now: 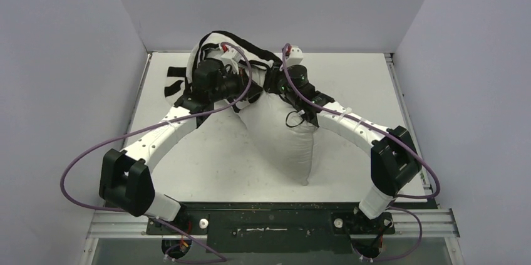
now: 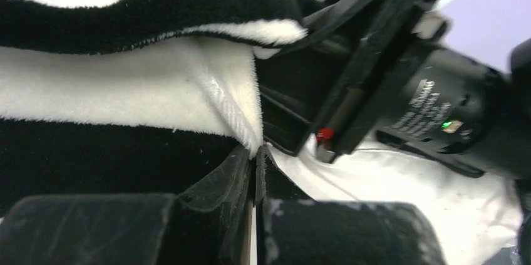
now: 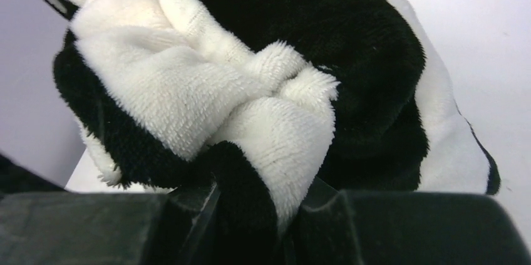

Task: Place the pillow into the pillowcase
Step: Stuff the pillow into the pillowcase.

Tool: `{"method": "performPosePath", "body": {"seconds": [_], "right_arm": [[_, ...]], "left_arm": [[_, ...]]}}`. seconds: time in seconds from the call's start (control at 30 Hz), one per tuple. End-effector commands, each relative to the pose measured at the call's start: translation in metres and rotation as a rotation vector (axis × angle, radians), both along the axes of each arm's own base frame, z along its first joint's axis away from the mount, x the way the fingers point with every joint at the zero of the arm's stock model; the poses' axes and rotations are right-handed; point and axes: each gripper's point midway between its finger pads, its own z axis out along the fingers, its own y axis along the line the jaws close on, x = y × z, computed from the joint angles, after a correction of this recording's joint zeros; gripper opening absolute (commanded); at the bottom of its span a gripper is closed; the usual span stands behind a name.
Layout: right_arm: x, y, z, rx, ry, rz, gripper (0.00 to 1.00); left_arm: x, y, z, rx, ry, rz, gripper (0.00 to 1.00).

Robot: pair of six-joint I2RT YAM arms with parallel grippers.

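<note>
Hiding pillow (image 1: 285,140) top: pillowcase (image 3: 188,89), pinched by left pincer (image 2: 255,165) and right pincer (image 3: 257,205).

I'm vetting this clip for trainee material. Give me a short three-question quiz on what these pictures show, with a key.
1. True or false: the pillow lies fully inside the pillowcase.
2. Which is closed on striped fabric: A) only the left end effector, B) only the right end effector, C) both?
3. Fill in: the pillow's uncovered end points toward the ____ edge of the table, where the arm bases are.

Key: 1. False; most of the pillow is bare, and only its far end is at the pillowcase. 2. C; each wrist view shows fabric pinched between the fingers. 3. near.
</note>
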Motion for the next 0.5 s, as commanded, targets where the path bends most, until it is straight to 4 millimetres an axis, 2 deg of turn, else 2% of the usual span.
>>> {"method": "performPosePath", "body": {"seconds": [0.0, 0.03, 0.1, 0.17, 0.2, 0.27, 0.3, 0.37, 0.47], "right_arm": [[-0.021, 0.034, 0.065, 0.190, -0.144, 0.263, 0.00], [-0.036, 0.038, 0.078, 0.196, -0.154, 0.337, 0.00], [-0.060, 0.037, 0.097, 0.238, -0.153, 0.423, 0.01], [-0.073, 0.027, 0.108, 0.300, -0.127, 0.449, 0.02], [-0.077, 0.023, 0.113, 0.332, -0.117, 0.461, 0.02], [-0.080, 0.017, 0.109, 0.328, -0.090, 0.462, 0.04], [-0.077, 0.014, 0.102, 0.315, -0.064, 0.450, 0.05], [-0.067, 0.007, 0.083, 0.308, -0.003, 0.430, 0.07], [-0.056, -0.003, 0.056, 0.301, 0.054, 0.411, 0.17]], "left_arm": [[-0.047, -0.037, 0.050, -0.097, -0.055, -0.195, 0.00], [-0.055, -0.036, 0.080, -0.126, -0.106, -0.183, 0.00], [-0.074, -0.033, 0.128, -0.163, -0.156, -0.180, 0.00], [-0.086, -0.032, 0.155, -0.209, -0.161, -0.213, 0.00], [-0.088, -0.034, 0.159, -0.220, -0.150, -0.221, 0.00], [-0.084, -0.037, 0.155, -0.226, -0.128, -0.218, 0.00], [-0.079, -0.039, 0.147, -0.218, -0.108, -0.211, 0.00], [-0.063, -0.043, 0.119, -0.167, -0.047, -0.176, 0.00], [-0.040, -0.051, 0.084, -0.088, -0.030, -0.160, 0.00]]}}
